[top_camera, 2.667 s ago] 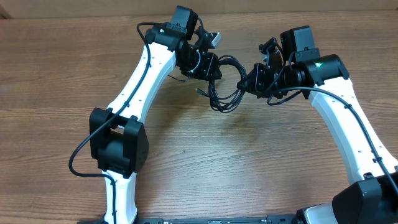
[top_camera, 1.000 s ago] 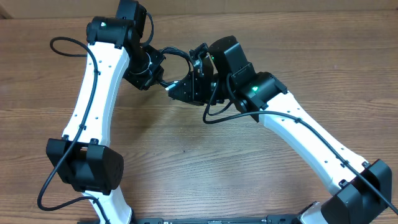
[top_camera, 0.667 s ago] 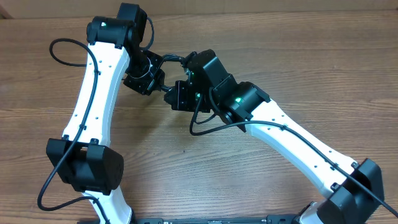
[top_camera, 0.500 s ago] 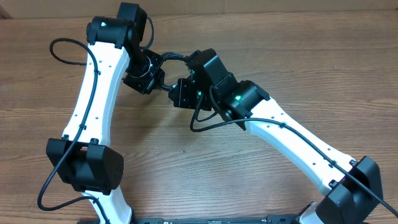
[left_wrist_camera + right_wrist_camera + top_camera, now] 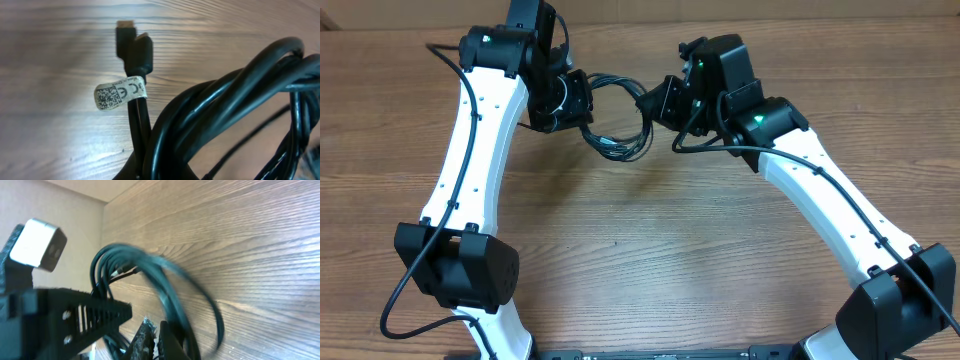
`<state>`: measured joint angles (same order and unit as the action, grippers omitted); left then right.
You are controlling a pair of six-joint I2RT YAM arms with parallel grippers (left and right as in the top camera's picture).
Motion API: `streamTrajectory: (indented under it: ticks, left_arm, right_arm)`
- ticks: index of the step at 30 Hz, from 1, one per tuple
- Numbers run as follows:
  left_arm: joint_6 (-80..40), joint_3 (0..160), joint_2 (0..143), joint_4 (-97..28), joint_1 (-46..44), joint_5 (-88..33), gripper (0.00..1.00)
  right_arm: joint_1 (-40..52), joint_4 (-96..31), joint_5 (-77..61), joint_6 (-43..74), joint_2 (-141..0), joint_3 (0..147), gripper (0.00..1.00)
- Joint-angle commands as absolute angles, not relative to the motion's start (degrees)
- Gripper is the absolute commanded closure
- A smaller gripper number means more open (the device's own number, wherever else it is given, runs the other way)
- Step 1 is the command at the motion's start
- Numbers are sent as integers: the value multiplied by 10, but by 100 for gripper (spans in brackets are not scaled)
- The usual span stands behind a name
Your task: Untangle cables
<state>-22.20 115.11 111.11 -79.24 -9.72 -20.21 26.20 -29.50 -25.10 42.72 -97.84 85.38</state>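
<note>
The cables (image 5: 620,143) are a bundle of thin black cords hanging in loops between my two grippers above the wooden table. My left gripper (image 5: 578,103) is shut on the bundle's left side. In the left wrist view the cables (image 5: 215,110) fill the frame, with a black plug (image 5: 132,47) and a white label (image 5: 120,93) on one cord. My right gripper (image 5: 656,100) is shut on a strand at the right side. In the right wrist view its fingers (image 5: 156,341) are pressed together beside the looping cables (image 5: 150,272).
The wooden table (image 5: 670,260) stretches below and in front of the arms. The left arm's black gripper body (image 5: 65,317) shows close by in the right wrist view. A beige wall (image 5: 55,200) stands behind the table.
My right arm has swung back to the right, away from the left gripper. The cable bundle has opened into wider loops between the two grippers. The left arm has shifted a little.
</note>
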Motion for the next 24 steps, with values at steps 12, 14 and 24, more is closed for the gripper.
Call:
streamTrajectory:
  ticks: [12,14,24]
  left_arm:
    - [-58,1161,1093,-748,-69,-314,96]
    - [-66,1161,1093,-749,-59,-366,96]
    - [-182,1161,1094,-763,-53,-503,96]
  right_arm:
    - [161,-394,-310,335,-902,860,66]
    - [115,-422,-333,335,-893,860,59]
    - [91,-424,-470,267,-938,857,51]
